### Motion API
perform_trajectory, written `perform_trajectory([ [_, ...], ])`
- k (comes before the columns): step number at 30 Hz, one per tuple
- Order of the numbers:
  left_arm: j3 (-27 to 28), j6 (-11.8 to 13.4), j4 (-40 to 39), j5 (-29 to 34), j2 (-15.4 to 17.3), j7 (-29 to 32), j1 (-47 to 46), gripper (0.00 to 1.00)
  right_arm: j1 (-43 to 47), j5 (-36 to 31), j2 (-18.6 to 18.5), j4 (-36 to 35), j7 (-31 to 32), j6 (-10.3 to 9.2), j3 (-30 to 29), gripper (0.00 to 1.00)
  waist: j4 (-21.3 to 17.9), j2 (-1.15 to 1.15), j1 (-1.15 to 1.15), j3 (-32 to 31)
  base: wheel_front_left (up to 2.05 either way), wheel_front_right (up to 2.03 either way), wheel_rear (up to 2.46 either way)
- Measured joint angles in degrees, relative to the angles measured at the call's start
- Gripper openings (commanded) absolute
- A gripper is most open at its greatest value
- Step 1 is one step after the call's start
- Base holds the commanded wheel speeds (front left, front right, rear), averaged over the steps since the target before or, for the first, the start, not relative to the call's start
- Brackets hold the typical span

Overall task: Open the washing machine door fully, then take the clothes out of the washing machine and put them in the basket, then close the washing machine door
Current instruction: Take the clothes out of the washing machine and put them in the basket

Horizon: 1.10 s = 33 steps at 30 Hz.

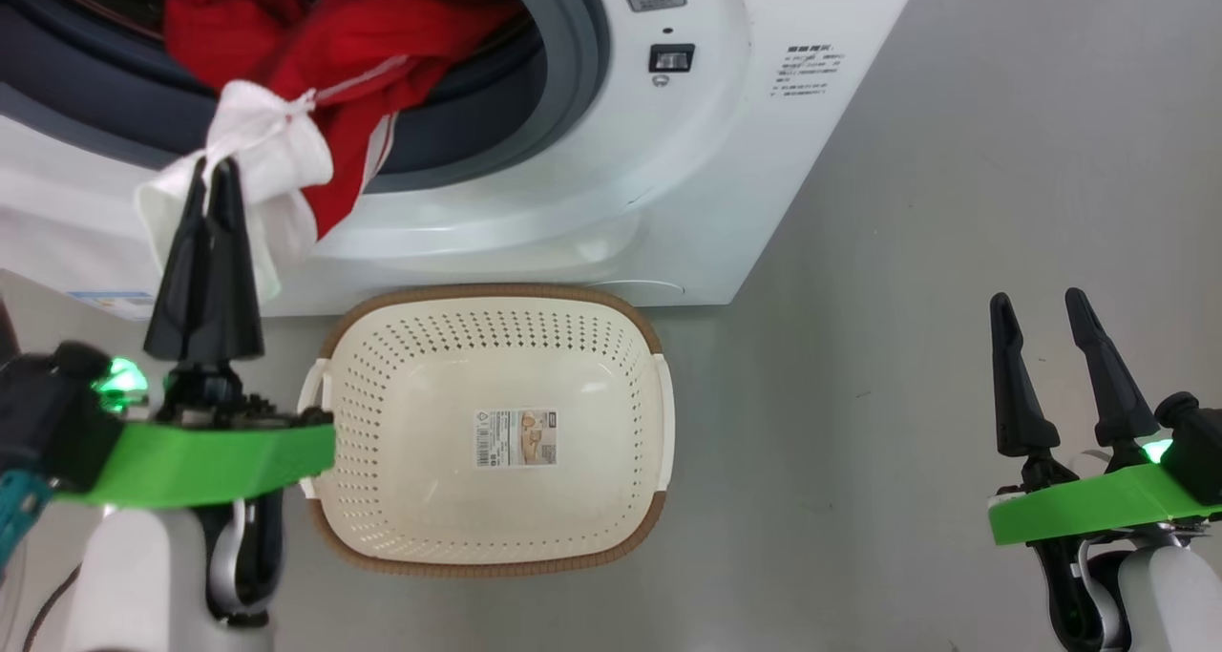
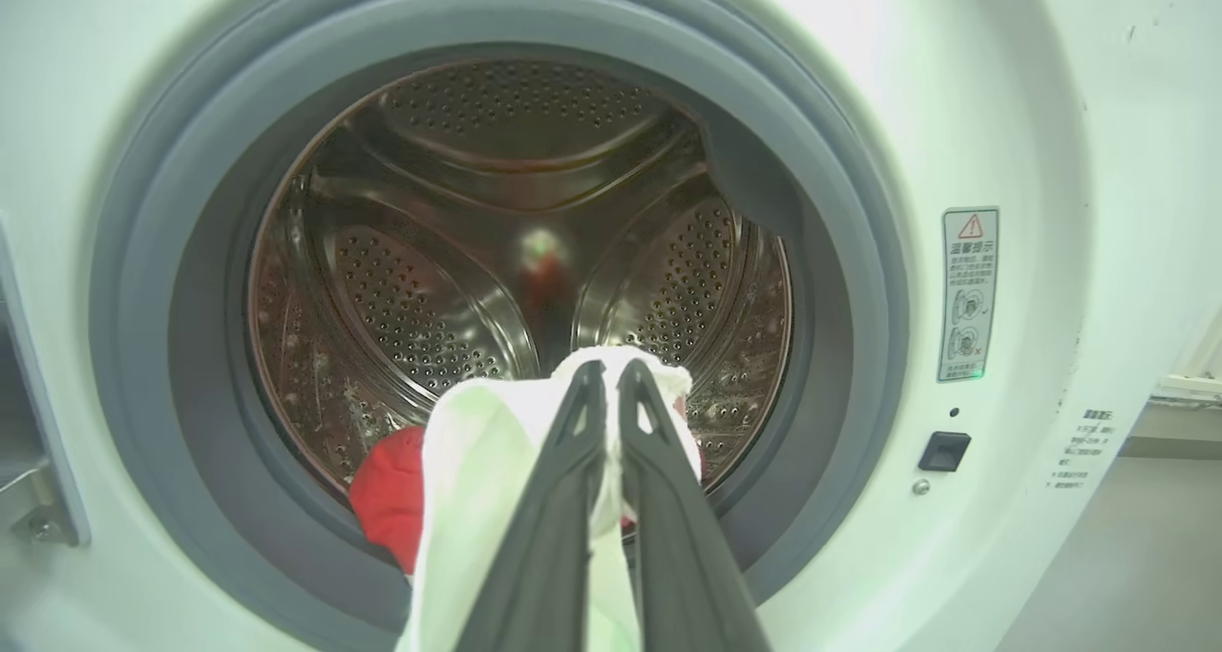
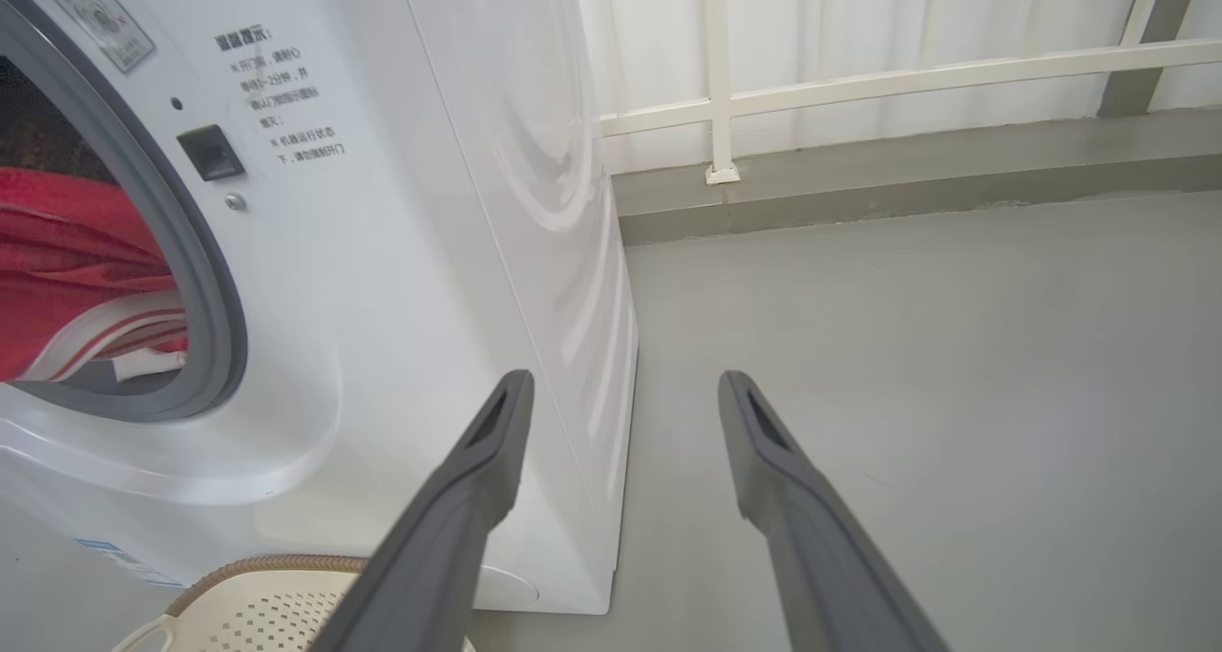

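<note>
In the head view the left tool [image 1: 213, 165] stands at the left of the frame, clenched on a white piece of the clothes [image 1: 382, 41]. They hang out of the washing machine [image 1: 668, 203] over the lower edge of its grey gasket [image 1: 573, 51]. The top of the frame cuts off the upper part of the red heap. In the left wrist view the fingers [image 2: 544, 537] cover much of the white cloth, and a small red fold shows at the lower left of the drum [image 2: 430, 289]. The basket [image 1: 496, 294] sits on the floor [image 1: 907, 299] just in front of the machine, at the middle of the frame. A bit of its left edge is hidden behind the left arm, and the print on its sticker [image 1: 516, 437] is too small to read. The right tool [image 1: 1038, 299], at the lower right, is released, with its fingers apart above the floor.
</note>
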Motion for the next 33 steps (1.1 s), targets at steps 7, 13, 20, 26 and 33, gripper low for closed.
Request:
perform_trajectory([
  [7, 2.40, 0.00, -10.12, -1.15, -0.11, 0.00, 4.07, 0.00, 0.08, 0.00, -0.27, -0.03, 0.00, 0.00, -0.02, 1.00, 0.49, 0.00, 0.00, 0.20, 0.00, 0.00, 0.00],
  [13, 0.98, 0.18, -14.19, -1.71, -0.11, -0.18, 6.86, 0.00, 0.05, 0.00, -0.26, -0.02, 0.00, 0.00, 0.03, 1.00, 0.61, 0.00, 0.00, 0.93, 0.00, 0.00, 0.00],
  [20, -1.85, 0.18, -7.92, -2.33, -0.10, -0.16, 7.71, 0.00, -0.26, 0.00, -0.23, -0.03, 0.00, 0.00, 0.19, 1.00, 0.38, 0.00, 0.00, 2.08, 0.00, 0.00, 0.00],
  [26, -3.68, 0.15, 1.43, -3.94, -0.09, -0.16, 7.12, 0.00, -0.62, 0.00, -0.15, -0.36, 0.00, 0.00, 0.15, 1.00, -0.08, 0.00, 0.00, 4.01, 0.00, 0.00, 0.00],
  [33, -5.01, 0.07, 12.89, -3.99, -0.09, -0.15, 1.02, 0.00, -3.13, 0.01, 0.15, -1.00, 0.00, 0.00, 0.14, 1.00, -0.85, 0.00, 0.00, 7.18, 0.00, 0.00, 0.00],
])
